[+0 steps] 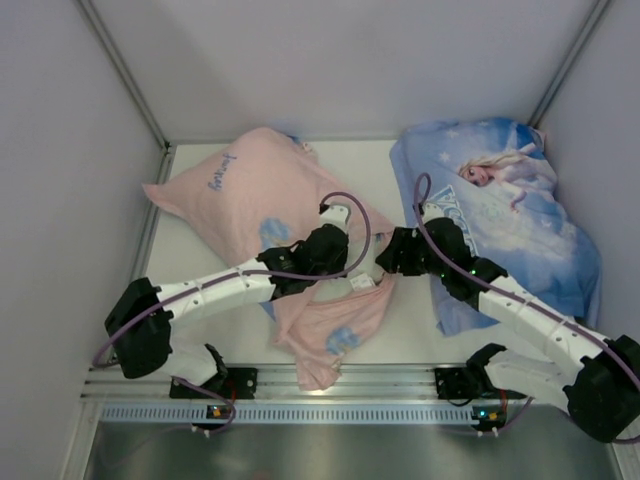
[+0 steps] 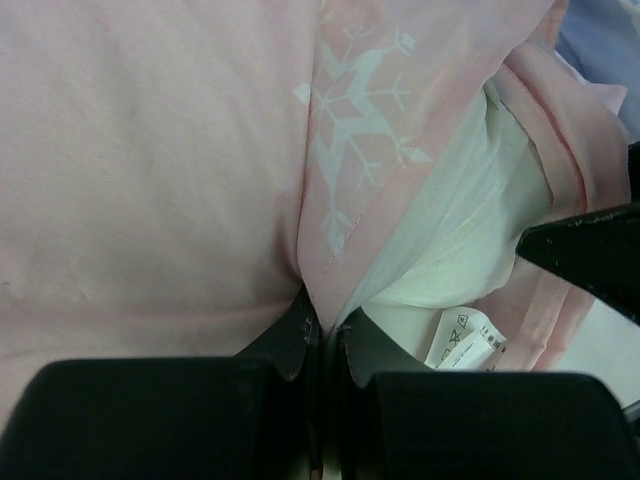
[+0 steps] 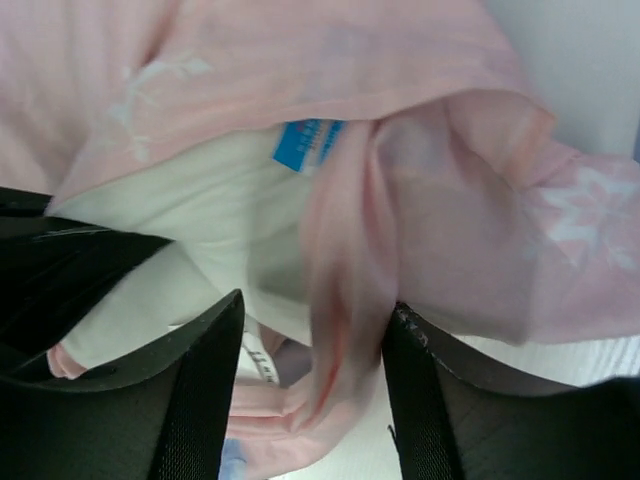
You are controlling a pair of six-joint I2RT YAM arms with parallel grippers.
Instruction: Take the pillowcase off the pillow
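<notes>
Top, layout: case point(image 1: 235, 195), pink face up, lies ahead and left of the left gripper point(image 1: 340, 255). Its open end trails back between the grippers. The pillow point(image 2: 450, 240) is inside it, all but hidden from above.
Top, hands: right gripper point(image 1: 385, 258) just beside the left one, both at the case mouth.
Top, other: blue pillow point(image 1: 510, 210) beyond and right of the right gripper, apart from the work.

Left wrist, grip: fingers point(image 2: 290, 345) pressed together, pinching the stitched hem of the case right at their tips.
Left wrist, pillow: white bulk just right of the pinch, showing through the open mouth. Care tag point(image 2: 462, 342) lies near the right finger.
Left wrist, neighbour: a tip of the right gripper pokes in at far right, close to the pillow.

Right wrist, grip: fingers point(image 3: 205, 380) spread. A blurred pink fold of case hangs between them, not clamped as far as I can tell.
Right wrist, pillow: white, just ahead and left of the fingers, under the pink lip. Blue label point(image 3: 310, 145) sits at that lip; cannot tell which piece it is sewn to.

Handling, case: thin, limp, light. It should bunch and slide easily. The doubled hem looks the firmest hold, and the left fingers have it.
Handling, pillow: plump, soft, squashy. It will likely drag along with the case unless held back. Best hold looks to be a pinch of white bulk at the mouth, ahead of the right fingers.
Risk: right fingers may close on the pink fold instead of the pillow.
</notes>
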